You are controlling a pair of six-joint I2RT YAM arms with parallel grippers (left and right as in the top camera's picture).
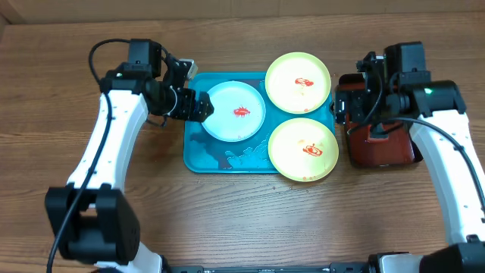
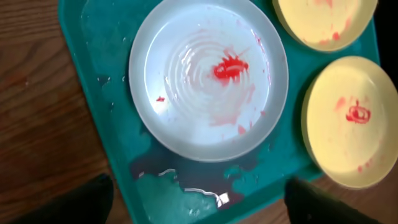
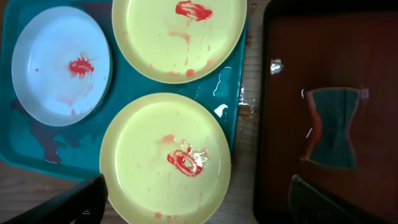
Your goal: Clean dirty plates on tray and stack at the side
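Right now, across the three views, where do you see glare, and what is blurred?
Left wrist: white glare on the wet tray near the bottom edge, fingers blurred dark. Right wrist: glints on the lower yellow plate and the red tray. Overhead: even light, sharp.

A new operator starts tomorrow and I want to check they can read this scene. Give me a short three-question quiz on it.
1. Multiple choice: how many plates lie on the teal tray? A two, B three, C four.
2. True or false: the sponge lies in the dark-red tray, not on a plate.
3. Fill in: the left gripper and the right gripper are both ___ (open or shut).
Key: 1 B. 2 true. 3 open.
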